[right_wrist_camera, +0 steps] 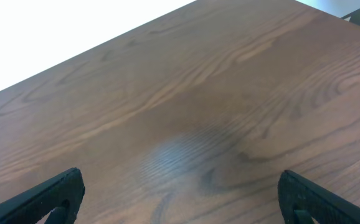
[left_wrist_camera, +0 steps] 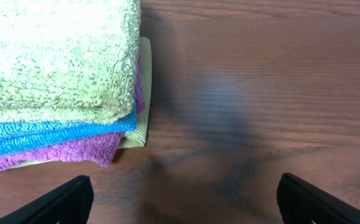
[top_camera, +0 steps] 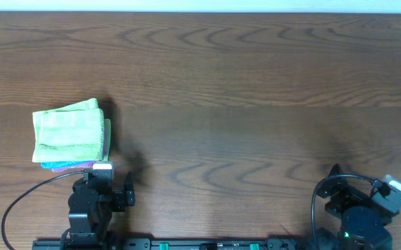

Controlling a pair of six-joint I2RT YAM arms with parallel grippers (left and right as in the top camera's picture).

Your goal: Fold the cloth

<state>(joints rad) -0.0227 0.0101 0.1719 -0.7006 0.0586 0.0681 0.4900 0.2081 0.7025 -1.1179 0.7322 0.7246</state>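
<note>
left arm (top_camera: 89,205): a black, blocky build is seen from above, topped by a small white-and-silver part (top_camera: 102,167).
left cable (top_camera: 27,192): a thin black lead is looped out from the arm's side.
right arm (top_camera: 359,215): black housings are seen, rounded at the base, with a small green light (top_camera: 344,234).
right module (top_camera: 397,187): a white-and-grey block is mounted on one side.
right cable (top_camera: 313,205): a thin black loop is shown.
base rail (top_camera: 186,244): a black strip with teal marks is seen.
left end effector (left_wrist_camera: 183,199): two matte black, wedge-shaped fingers (left_wrist_camera: 61,202) are shown.
right end effector (right_wrist_camera: 180,196): matching matte black fingers (right_wrist_camera: 49,196) are shown.
</note>
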